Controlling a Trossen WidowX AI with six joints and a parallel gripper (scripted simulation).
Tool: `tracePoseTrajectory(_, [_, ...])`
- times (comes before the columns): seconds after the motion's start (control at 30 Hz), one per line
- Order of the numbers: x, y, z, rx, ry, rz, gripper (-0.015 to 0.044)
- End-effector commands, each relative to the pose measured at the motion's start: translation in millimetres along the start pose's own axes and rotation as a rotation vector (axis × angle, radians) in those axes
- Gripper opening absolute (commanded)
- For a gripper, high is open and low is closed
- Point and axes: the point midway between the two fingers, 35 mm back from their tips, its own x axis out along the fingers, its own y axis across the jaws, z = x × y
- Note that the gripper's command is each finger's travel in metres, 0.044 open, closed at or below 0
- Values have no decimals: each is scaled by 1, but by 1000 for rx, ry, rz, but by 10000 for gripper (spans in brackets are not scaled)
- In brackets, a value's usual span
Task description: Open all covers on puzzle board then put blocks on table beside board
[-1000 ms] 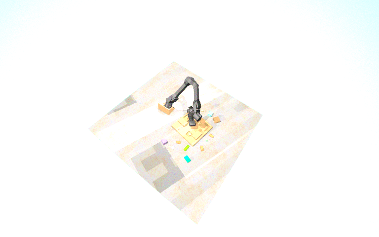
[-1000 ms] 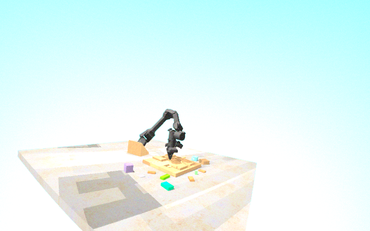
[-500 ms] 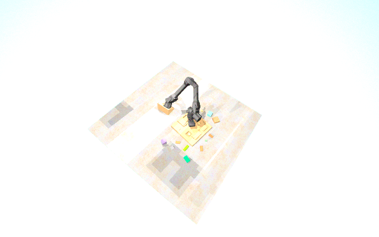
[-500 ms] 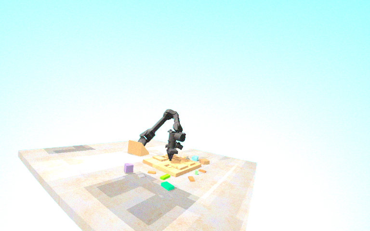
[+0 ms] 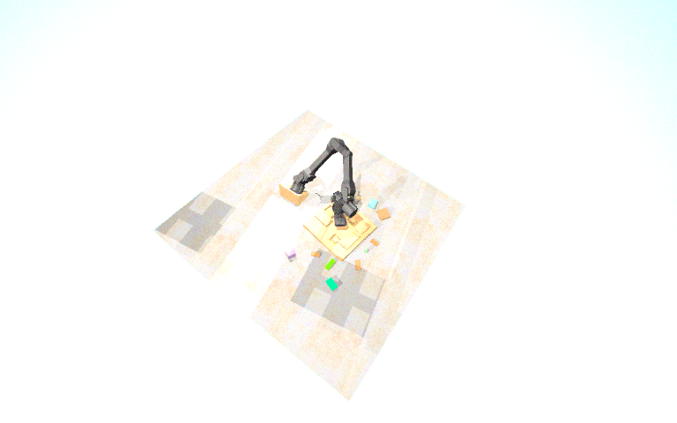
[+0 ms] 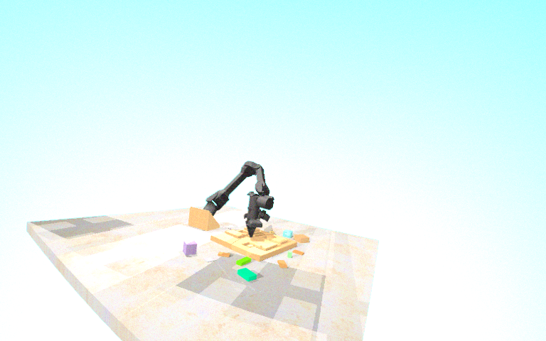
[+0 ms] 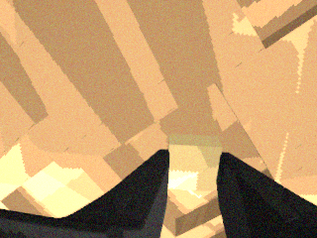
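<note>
The wooden puzzle board (image 5: pixel 314 226) (image 6: pixel 225 241) (image 7: pixel 59 119) lies flat under the arm, with raised pale panels on top; how far each cover stands open is too small to tell. My gripper (image 6: pixel 251 235) (image 7: pixel 192 161) points down at the middle of the board, its fingertips low over it. It is shut on a pale yellow block (image 7: pixel 194 161), whose two sides meet the fingers in the wrist view. The hand hides that part of the board in the top and exterior views. Whether the block is clear of its well is not plain.
Around the board lie a purple cube (image 5: pixel 290 254) (image 6: pixel 190 248), a lime bar (image 5: pixel 330 264) (image 6: pixel 243 261), a teal block (image 5: pixel 331 284) (image 6: pixel 247 274), a light blue block (image 5: pixel 373 203) (image 6: pixel 287 233), a small green piece (image 5: pixel 366 250) (image 6: pixel 289 254) and several orange pieces. A wooden wedge (image 5: pixel 291 195) (image 6: pixel 199 219) stands by the arm's base.
</note>
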Motion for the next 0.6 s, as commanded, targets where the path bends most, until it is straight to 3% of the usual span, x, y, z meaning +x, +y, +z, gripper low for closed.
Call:
tracePoseTrajectory(0.0, [0,0,0,-1,0,-1,80])
tracePoseTrajectory(0.57, [-21,-1,0,2,0,0,80])
